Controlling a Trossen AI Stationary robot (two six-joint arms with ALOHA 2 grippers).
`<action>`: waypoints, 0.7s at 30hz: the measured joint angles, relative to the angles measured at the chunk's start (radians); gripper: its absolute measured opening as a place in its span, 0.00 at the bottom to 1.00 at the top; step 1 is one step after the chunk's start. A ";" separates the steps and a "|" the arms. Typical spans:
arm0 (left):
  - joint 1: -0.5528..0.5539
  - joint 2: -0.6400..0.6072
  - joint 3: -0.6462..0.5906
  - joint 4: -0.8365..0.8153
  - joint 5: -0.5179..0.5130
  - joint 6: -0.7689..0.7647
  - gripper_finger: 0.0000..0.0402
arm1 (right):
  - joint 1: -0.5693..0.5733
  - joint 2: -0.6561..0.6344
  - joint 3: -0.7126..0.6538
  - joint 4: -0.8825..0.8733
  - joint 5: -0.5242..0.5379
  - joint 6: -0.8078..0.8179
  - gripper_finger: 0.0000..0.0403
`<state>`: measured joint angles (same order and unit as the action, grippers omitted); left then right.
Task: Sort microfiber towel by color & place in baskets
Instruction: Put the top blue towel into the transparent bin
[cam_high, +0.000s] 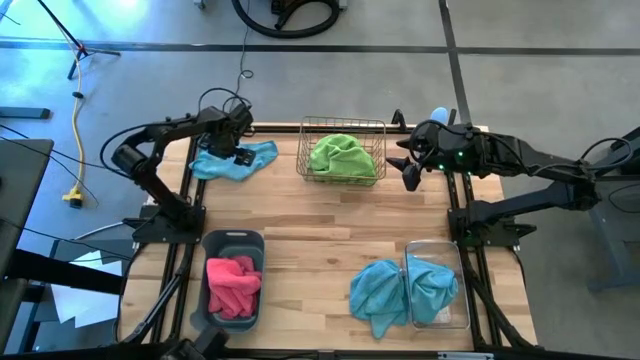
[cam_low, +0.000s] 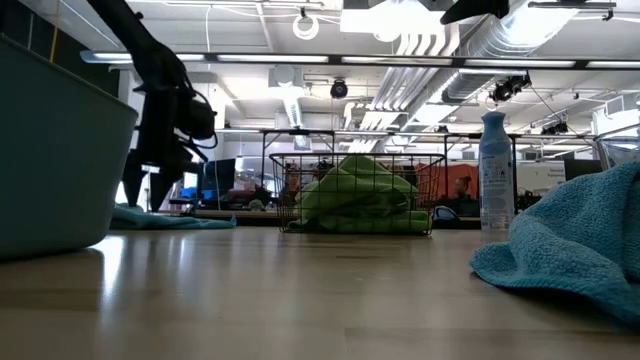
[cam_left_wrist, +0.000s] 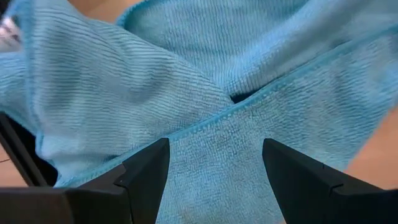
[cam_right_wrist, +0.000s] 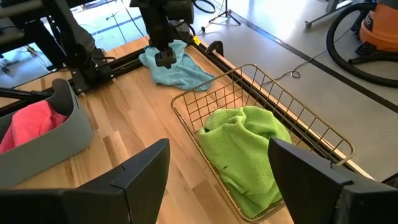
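Green towel and pink towel are in baskets; the open left gripper hangs over the far-left blue towel; the right gripper waits open.

A grey concrete floor surrounds the wooden desk. A yellow cable trails across it. Overhead run silver ducts and strip lights; an orange shop vacuum stands nearby.

Overhead and table-level cameras share the wire basket; wrist cameras look closer.
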<state>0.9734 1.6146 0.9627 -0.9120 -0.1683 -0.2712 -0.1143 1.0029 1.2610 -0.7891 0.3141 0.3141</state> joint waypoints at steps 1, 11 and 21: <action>0.000 0.012 0.000 -0.001 -0.001 0.006 0.61 | 0.000 0.000 0.000 0.000 0.000 0.000 0.66; -0.019 0.092 0.000 -0.009 -0.028 0.004 0.61 | 0.000 0.000 0.000 0.000 0.001 0.000 0.66; -0.035 0.091 -0.015 -0.012 -0.027 0.044 0.49 | 0.000 0.000 0.000 0.000 0.001 0.000 0.66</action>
<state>0.9379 1.7058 0.9478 -0.9240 -0.1951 -0.2277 -0.1143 1.0027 1.2610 -0.7891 0.3149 0.3140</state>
